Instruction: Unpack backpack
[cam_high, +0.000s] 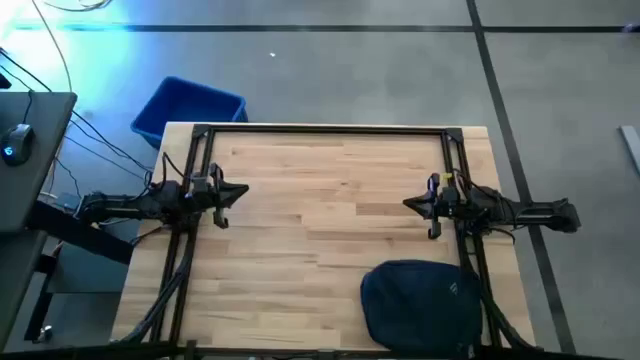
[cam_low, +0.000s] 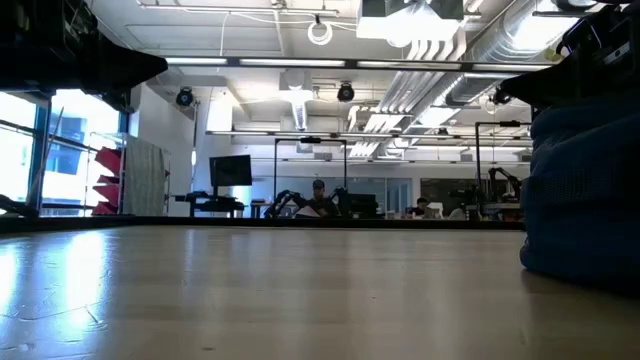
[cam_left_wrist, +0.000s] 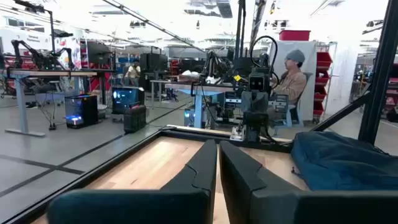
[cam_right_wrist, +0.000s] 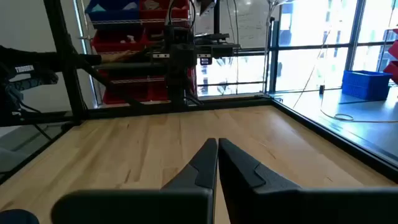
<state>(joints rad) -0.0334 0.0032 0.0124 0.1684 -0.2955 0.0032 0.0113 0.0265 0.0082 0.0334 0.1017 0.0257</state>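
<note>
The dark navy backpack (cam_high: 422, 304) lies flat on the wooden table near its near right corner. It also fills the right edge of the low view (cam_low: 585, 190) and shows in the left wrist view (cam_left_wrist: 345, 163). My left gripper (cam_high: 243, 190) hovers at the table's left side, shut, far from the bag (cam_left_wrist: 218, 152). My right gripper (cam_high: 408, 204) hangs at the right side, shut, just beyond the backpack's far end (cam_right_wrist: 217, 149). Neither touches anything.
A bright-blue plastic bin (cam_high: 188, 108) stands on the floor past the table's far left corner. A black frame (cam_high: 320, 130) runs around the table's edges. A desk with a mouse (cam_high: 15, 140) sits to the left. A seated person (cam_left_wrist: 292, 78) shows in the room beyond.
</note>
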